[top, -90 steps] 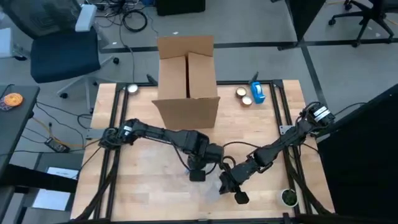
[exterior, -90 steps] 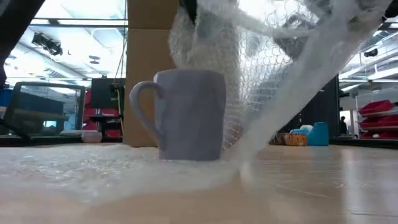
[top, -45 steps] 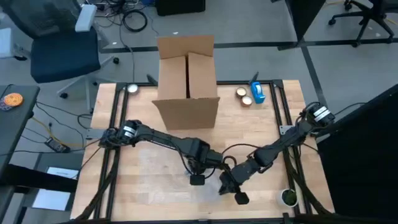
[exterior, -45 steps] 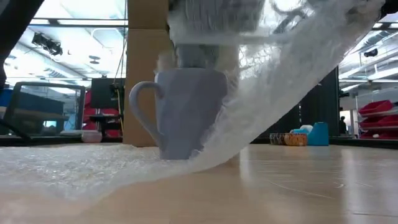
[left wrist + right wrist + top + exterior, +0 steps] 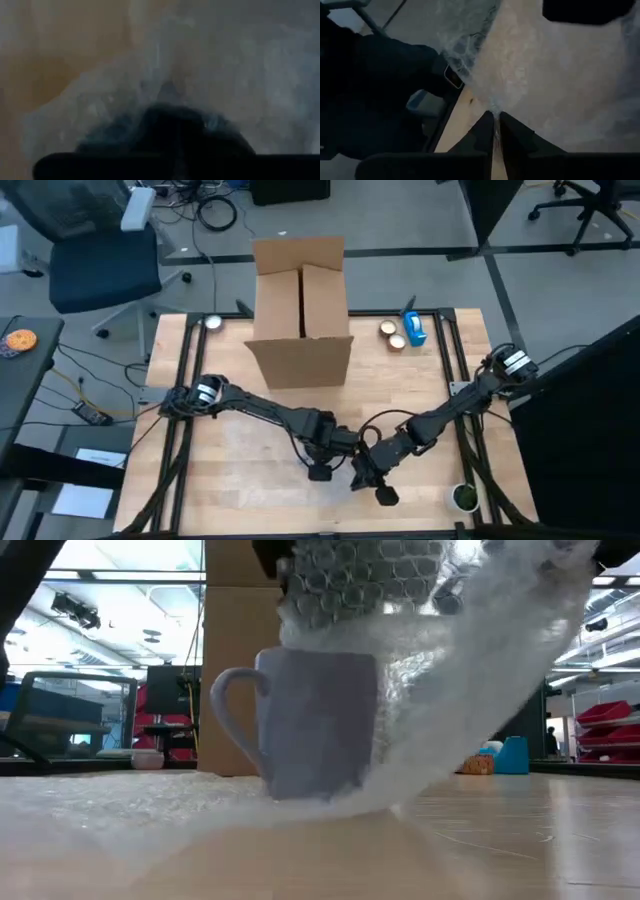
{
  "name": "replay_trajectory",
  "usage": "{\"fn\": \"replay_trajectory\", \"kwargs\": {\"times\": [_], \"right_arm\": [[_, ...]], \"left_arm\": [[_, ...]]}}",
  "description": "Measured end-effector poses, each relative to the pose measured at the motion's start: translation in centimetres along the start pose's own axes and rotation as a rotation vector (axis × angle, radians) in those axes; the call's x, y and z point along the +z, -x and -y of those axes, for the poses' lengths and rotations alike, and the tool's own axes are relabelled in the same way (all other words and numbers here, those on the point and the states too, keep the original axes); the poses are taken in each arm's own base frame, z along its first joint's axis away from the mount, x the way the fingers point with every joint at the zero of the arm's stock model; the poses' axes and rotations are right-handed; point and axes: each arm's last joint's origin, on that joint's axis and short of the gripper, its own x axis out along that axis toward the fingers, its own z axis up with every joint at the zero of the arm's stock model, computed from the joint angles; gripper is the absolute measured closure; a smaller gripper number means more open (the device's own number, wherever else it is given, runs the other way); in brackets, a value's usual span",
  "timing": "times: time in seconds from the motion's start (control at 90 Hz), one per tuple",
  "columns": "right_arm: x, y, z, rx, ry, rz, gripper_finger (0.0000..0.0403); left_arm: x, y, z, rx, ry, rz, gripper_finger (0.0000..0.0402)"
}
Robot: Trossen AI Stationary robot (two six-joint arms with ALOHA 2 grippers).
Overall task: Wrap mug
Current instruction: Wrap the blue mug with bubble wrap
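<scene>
Two grippers work close together at the near middle of the surface (image 5: 230, 470), over the mug (image 5: 318, 720). Mug stands upright on the bubble wrap (image 5: 120, 805), handle to the left in the low view.

Change over the last second: the lifted sheet, which rose as a loose slope on the mug's right side a second ago, is still being drawn across. It now rises from the mug's right side, held up by the grippers, with a bunched fold sitting above the rim. Mug has nudged slightly right in the low view. Left arm has reached further toward the near edge in the high view.

Right gripper (image 5: 495, 119): fingers pinched nearly together on a thin edge of the wrap, holding it taut.

Left gripper (image 5: 320, 465): pressed into the wrap, dark fingers buried in film in its wrist view; cannot tell how far apart they are or what they hold.

Meaning, as judged: first fold over the mug is still being drawn over, not yet laid. Handle side is bare, so wrapping is partly done.

Cardboard box (image 5: 300, 310) stands at the far side, untouched.
</scene>
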Motion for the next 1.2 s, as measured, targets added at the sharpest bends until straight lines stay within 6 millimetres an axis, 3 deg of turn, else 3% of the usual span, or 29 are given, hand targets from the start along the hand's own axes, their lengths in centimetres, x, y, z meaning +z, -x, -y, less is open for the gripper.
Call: {"fn": "replay_trajectory", "kwargs": {"times": [0.211,0.433,0.822,1.2], "right_arm": [[0.3,0.1,0.8,-0.03,-0.019,0.015,0.0403],[0.9,0.2,1.7,-0.028,-0.033,0.036,0.0403],[2.2,0.4,2.1,0.062,-0.042,0.136,0.0403],[3.1,0.7,3.2,0.006,-0.052,0.219,0.0403]], "left_arm": [[-0.6,1.3,0.5,-0.072,0.032,-0.044,0.0292],[-1.0,2.4,0.9,-0.094,-0.052,-0.044,0.0225],[-1.3,2.5,1.9,0.011,-0.092,-0.021,0.0217],[-1.8,5.8,4.2,0.066,-0.137,-0.054,0.0207]]}}
